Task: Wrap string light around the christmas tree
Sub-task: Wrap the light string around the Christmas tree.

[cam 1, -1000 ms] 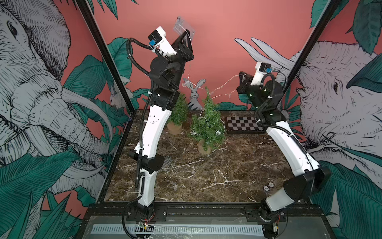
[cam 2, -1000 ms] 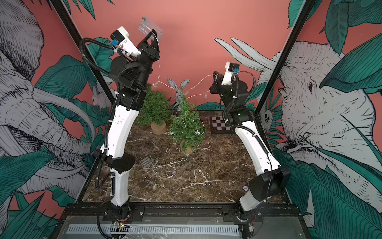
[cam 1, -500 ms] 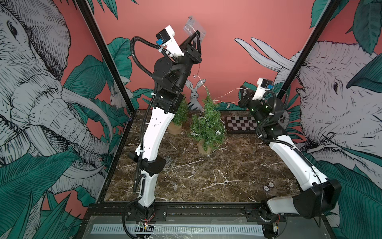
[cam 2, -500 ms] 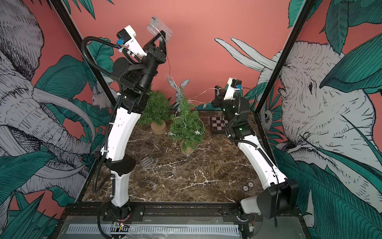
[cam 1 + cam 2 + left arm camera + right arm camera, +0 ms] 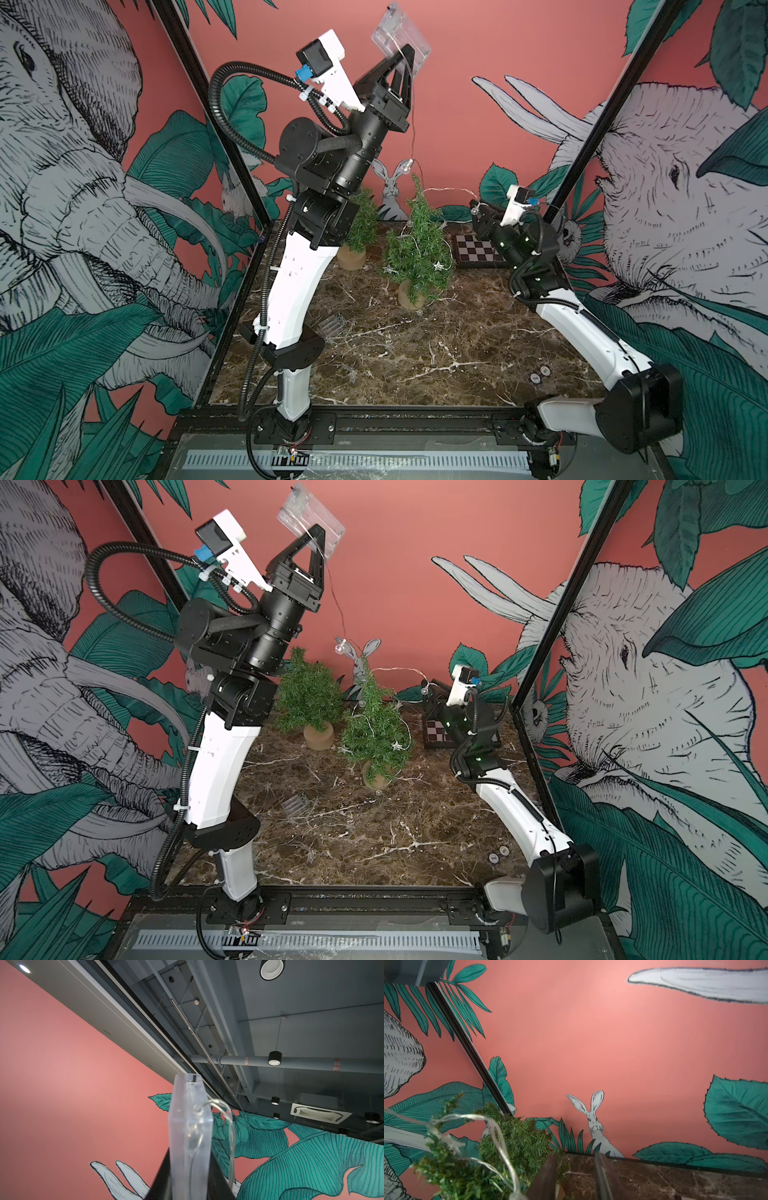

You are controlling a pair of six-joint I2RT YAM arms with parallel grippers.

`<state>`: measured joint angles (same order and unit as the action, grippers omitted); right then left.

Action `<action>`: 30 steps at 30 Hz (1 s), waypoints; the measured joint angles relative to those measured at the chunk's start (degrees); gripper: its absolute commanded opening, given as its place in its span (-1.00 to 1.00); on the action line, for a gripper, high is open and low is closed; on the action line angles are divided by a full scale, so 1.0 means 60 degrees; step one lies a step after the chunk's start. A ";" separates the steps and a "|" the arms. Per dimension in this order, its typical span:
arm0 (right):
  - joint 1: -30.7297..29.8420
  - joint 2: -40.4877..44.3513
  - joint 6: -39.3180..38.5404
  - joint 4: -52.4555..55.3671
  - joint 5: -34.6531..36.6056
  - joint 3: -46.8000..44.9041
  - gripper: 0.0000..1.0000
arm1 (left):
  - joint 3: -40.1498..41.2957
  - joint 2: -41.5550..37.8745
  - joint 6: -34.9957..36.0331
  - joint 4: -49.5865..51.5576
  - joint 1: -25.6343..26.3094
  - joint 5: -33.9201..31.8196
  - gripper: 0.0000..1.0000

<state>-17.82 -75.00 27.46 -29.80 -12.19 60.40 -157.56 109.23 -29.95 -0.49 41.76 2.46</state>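
String light (image 5: 409, 163): in both top views we count one strand, hanging below the left gripper (image 5: 397, 68), which pinches one clear battery box (image 5: 401, 35). The strand drapes one tree (image 5: 417, 253) of two and runs toward the right gripper (image 5: 575, 1157). In the left wrist view, the box sits between the fingers. In the right wrist view, that gripper is spread, with the strand beside it.

The left gripper (image 5: 398, 56) now holds the box (image 5: 401, 33) a little higher and further right than a second ago. The right arm has folded down, with its elbow (image 5: 640, 399) low near the front rail. The right gripper (image 5: 575, 1180) has sunk from above the treetop to beside the tree (image 5: 417, 257). Its jaws were shut before and now stand apart with nothing between them. The string (image 5: 500, 1138) still runs to them in a loose bow.
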 measured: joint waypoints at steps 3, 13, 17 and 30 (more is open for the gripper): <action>0.0000 0.0135 0.0113 -0.0095 -0.0175 -0.0594 0.05 | 0.0004 0.0004 0.0026 0.0062 0.0171 0.0124 -1.00; 0.0000 0.0841 0.0135 -0.1264 -0.1421 -0.1982 0.49 | 0.0018 0.0004 0.0153 0.0066 0.1031 0.0896 -1.00; 0.0000 0.0860 0.0135 -0.1508 -0.1931 -0.2211 0.59 | 0.0164 0.0004 0.0146 -0.0051 0.1439 0.1344 -1.00; 0.0000 0.1107 -0.0040 -0.1490 -0.2393 -0.2565 0.97 | 0.0463 0.0047 0.0612 0.0200 0.2401 0.1843 -1.00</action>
<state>-17.82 -68.36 27.22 -38.74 -26.55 45.01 -154.78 109.51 -26.28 0.71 56.16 13.52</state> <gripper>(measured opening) 0.985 0.218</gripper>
